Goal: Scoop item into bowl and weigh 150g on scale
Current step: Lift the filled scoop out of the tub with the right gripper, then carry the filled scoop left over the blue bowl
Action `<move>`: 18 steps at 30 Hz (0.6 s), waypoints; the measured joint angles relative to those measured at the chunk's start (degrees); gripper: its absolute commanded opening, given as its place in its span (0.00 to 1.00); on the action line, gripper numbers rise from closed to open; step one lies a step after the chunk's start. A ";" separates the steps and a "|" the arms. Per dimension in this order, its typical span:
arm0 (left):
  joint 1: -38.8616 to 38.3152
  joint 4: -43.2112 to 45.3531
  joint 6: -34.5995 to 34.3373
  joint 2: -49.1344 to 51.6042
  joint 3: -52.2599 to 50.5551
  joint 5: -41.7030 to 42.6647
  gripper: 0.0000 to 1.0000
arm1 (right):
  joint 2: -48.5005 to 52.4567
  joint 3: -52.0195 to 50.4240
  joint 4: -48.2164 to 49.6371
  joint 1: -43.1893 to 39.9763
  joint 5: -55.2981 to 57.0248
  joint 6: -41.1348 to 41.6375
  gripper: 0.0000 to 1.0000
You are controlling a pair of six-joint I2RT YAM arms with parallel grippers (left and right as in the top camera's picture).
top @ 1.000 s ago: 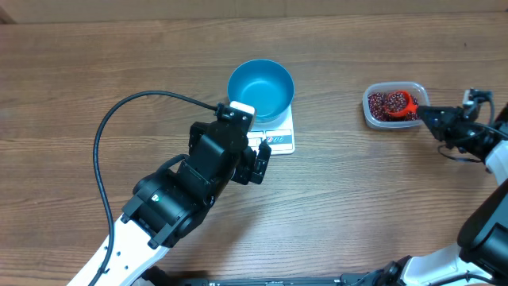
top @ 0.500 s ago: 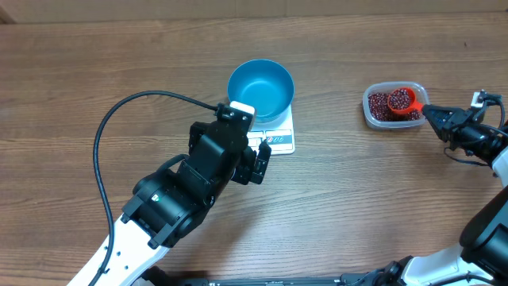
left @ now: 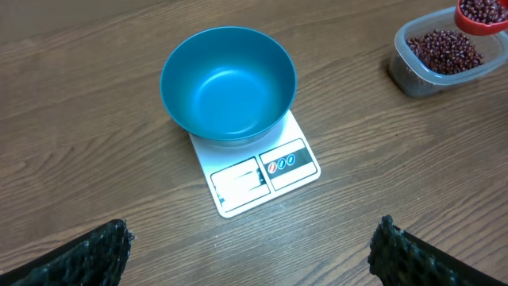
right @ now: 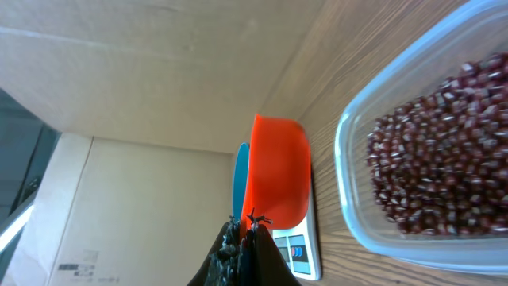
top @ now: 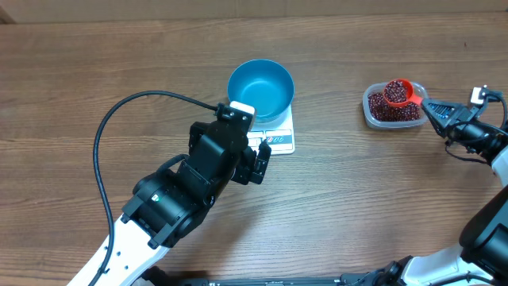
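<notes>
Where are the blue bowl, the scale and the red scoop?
blue bowl point(left: 228, 86), left wrist view, inner floor.
scale point(left: 255, 173), left wrist view, front panel.
red scoop point(right: 278, 179), right wrist view, cup's outer wall.

The left arm point(top: 171, 199) was seen entering from the lower-left corner, a white lower link followed by bulky black links, with the wrist angled up and to the right. The left gripper point(left: 248, 258) was held spread wide, and only its two textured black fingertips point(left: 83, 258) were shown, one at each lower corner of the wrist view. The right arm point(top: 480, 139) was seen entering from the lower-right edge and was stretched leftward, low and slender, with the wrist rolled to one side. The right gripper point(top: 432, 109) was clamped tight on the handle of a red scoop point(top: 397, 93).
</notes>
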 measured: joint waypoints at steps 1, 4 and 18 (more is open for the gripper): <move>0.00 0.00 0.00 0.00 0.00 -0.02 0.99 | 0.00 0.00 0.52 0.48 -0.26 0.44 0.04; 0.00 0.00 0.00 0.00 0.00 0.00 0.99 | 0.00 -0.09 3.50 2.69 -0.81 2.51 0.04; 0.00 0.00 0.00 0.00 0.00 0.00 0.99 | 0.00 -0.15 25.55 21.20 -0.55 18.01 0.04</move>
